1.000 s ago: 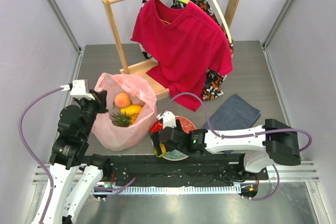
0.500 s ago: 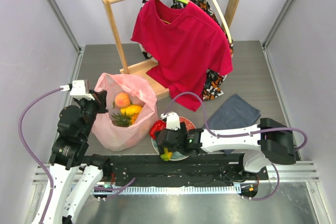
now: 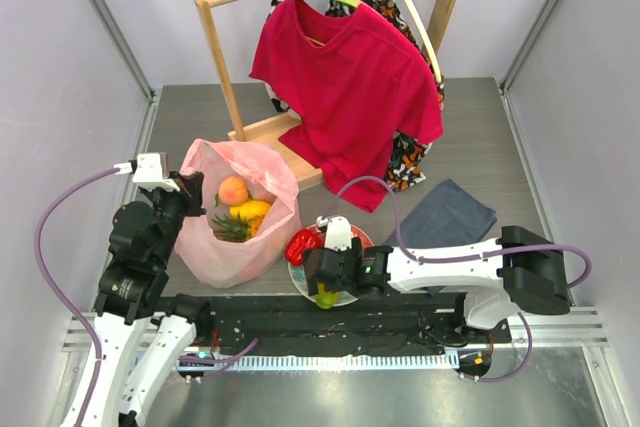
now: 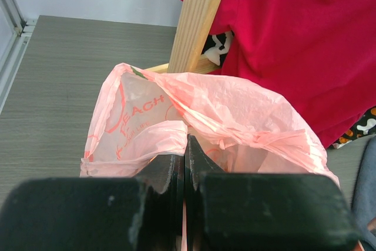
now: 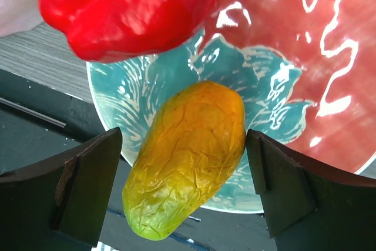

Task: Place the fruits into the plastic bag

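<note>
— Any writing to read?

— Only on the bag (image 4: pixel 235 116): coral capitals that look like "EAGH", the start lost in a fold. A cursive line sits under them that I cannot make out. The bag is thin, crinkled, see-through pink plastic.

— And the left hand (image 4: pixel 187 140)?

— Its 2 jaws are pressed together with a pinch of the bag's rim between them. The bag's mouth spreads open just ahead of the fingertips. From above, a peach (image 3: pixel 233 190), a yellow fruit (image 3: pixel 252 209) and a pineapple (image 3: pixel 228 229) lie inside, just right of that hand.

— The right hand (image 5: pixel 185 180)?

— Spread wide, holding nothing. The mango (image 5: pixel 188 157) lies between its 2 fingers (image 5: pixel 88 186) with a gap on the left side only. It is oblong with wrinkled skin, orange-yellow turning green at the end nearest the hand.

— What is under it?

— A glossy round plate (image 5: pixel 282 57), part red, part teal, with the teal reaching the rim. The mango's green end reaches past the rim. A shiny, lumpy red pepper (image 5: pixel 123 10) sits just beyond the fingertips, on the bag's side of the plate.

— And further out?

— Well beyond both hands, a red T-shirt (image 3: pixel 350 97) hangs from a pale wooden rack (image 3: pixel 222 67) on the grey wood-grain worktop (image 3: pixel 480 137).
</note>
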Motion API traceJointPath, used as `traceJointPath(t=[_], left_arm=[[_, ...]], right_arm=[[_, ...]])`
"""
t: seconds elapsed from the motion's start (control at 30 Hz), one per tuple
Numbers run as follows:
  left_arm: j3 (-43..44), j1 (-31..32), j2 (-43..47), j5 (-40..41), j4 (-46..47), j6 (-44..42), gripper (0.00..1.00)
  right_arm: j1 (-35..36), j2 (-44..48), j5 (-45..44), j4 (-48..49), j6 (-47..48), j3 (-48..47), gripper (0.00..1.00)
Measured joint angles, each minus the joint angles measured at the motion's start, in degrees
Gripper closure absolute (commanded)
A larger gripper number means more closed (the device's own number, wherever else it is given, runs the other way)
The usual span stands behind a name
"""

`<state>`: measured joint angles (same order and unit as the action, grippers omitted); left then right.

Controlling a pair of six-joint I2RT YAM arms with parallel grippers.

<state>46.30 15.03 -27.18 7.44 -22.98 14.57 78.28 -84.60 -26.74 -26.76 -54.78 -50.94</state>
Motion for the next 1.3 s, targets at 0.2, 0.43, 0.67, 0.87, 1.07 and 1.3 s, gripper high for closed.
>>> traceJointPath(t=[0.2, 0.43, 0.67, 0.87, 1.07, 1.3], left_arm=[[0.0, 0.0, 0.0, 0.0, 0.02, 0.0, 1.0], [0.0, 0.0, 0.0, 0.0, 0.02, 0.0, 1.0], [0.0, 0.0, -0.02, -0.04, 0.02, 0.0, 1.0], [0.0, 0.0, -0.02, -0.07, 0.02, 0.0, 1.0], [0.0, 0.0, -0.02, -0.04, 0.02, 0.0, 1.0], [0.0, 0.0, -0.02, -0.02, 0.02, -0.02, 1.0]], right_arm=[[0.0, 0.0, 1.53, -0.37, -3.72, 1.66, 0.12], [0.0, 0.07, 2.23, -0.94, -5.86, 3.21, 0.42], [0.0, 3.76, -1.55, -4.57, -5.4, 3.21, 0.53], [-1.36, 10.29, -6.21, -7.17, -3.06, 3.32, 0.58], [-7.1, 16.46, -8.72, -6.73, 3.26, 3.72, 0.58], [-15.23, 19.47, -6.49, 1.84, 16.76, 2.93, 0.58]])
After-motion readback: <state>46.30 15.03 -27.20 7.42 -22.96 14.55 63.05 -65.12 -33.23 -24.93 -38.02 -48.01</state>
